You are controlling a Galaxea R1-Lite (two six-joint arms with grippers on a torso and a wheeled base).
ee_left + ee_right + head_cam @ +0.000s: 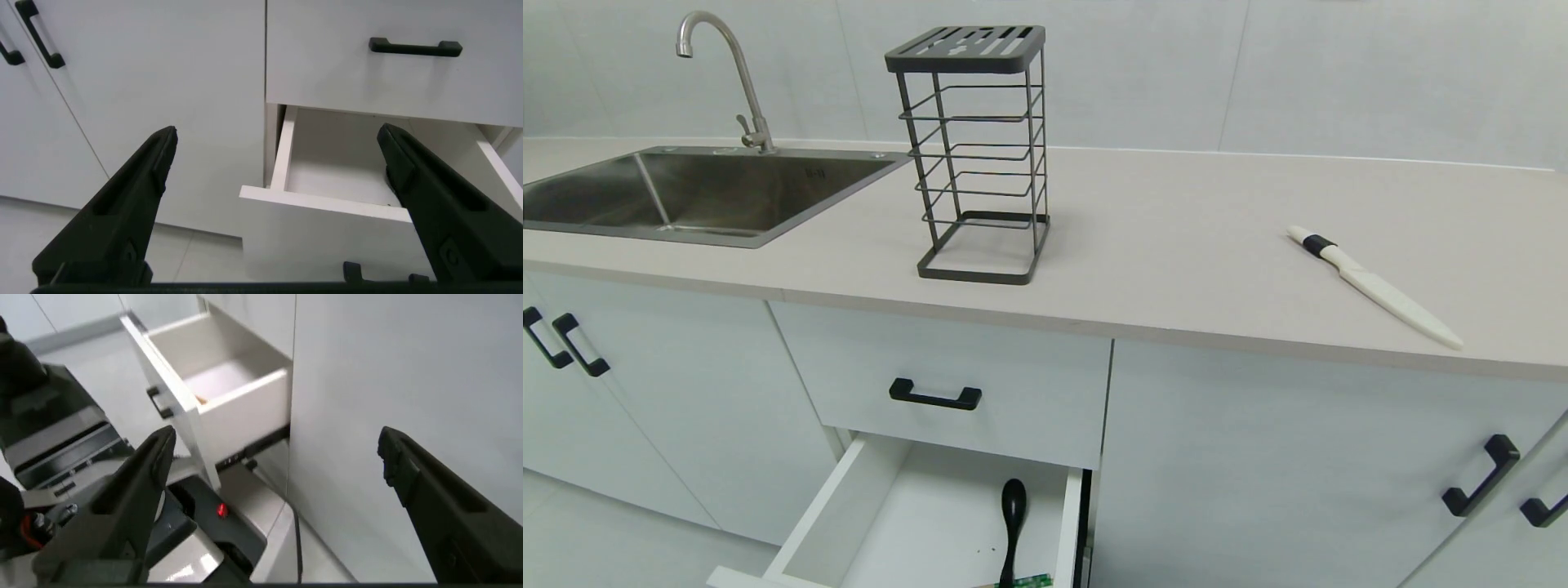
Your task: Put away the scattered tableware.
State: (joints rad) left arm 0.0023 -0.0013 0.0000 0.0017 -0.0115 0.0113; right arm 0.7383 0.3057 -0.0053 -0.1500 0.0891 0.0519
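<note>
1. Long white knife with a black band on its handle [1372,286]: lies flat at the far right of the pale grey bench [1176,245], well apart from the upright dark metal wire rack [976,155].
2. Black spoon [1011,523]: lies inside the open white drawer [849,506] below the bench, near its right wall.
3. Left claw [278,135]: spread wide, holding nothing, facing the drawer.
4. Right claw [278,437]: spread wide, holding nothing, near the white cabinet front [392,367].
</note>
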